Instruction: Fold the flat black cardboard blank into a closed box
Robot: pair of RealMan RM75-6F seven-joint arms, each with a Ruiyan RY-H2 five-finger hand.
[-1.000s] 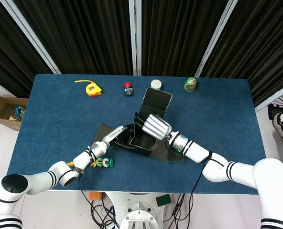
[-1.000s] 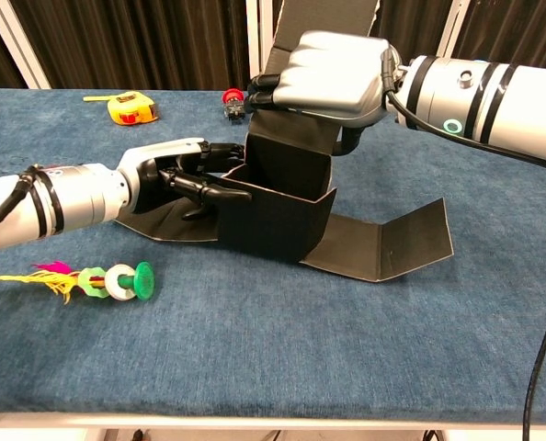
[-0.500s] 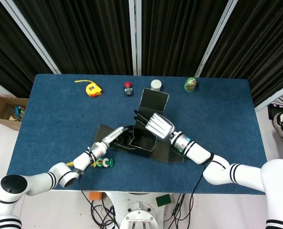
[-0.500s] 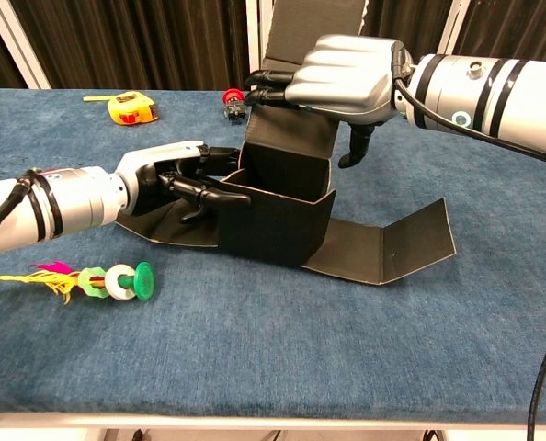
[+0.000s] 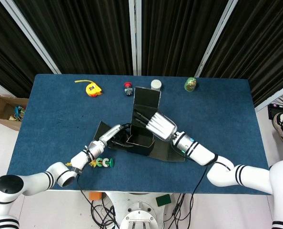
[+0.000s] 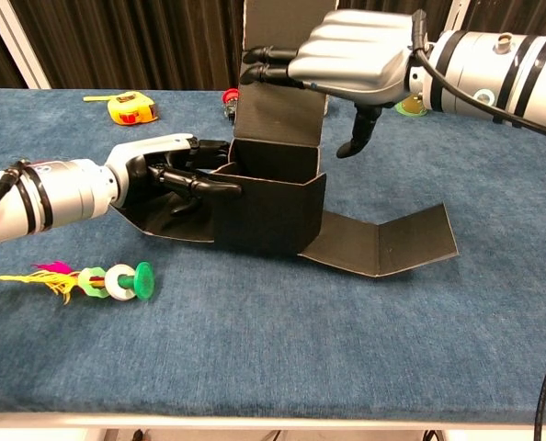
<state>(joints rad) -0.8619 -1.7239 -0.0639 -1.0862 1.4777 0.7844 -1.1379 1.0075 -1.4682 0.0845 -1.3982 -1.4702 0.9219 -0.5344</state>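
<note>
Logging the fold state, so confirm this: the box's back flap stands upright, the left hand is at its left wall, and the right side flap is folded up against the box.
Not quite. In the chest view the right side flap lies spread on the table, not folded up. The back flap does stand upright, and the left hand is at the box left wall.

No legible text, labels, brands or nos. on anything in either view.

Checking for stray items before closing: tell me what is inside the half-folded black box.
From above, the black box cavity looks dark and bare. The left robot hand has fingers reaching over its side wall. The floor under them is hidden.
</note>
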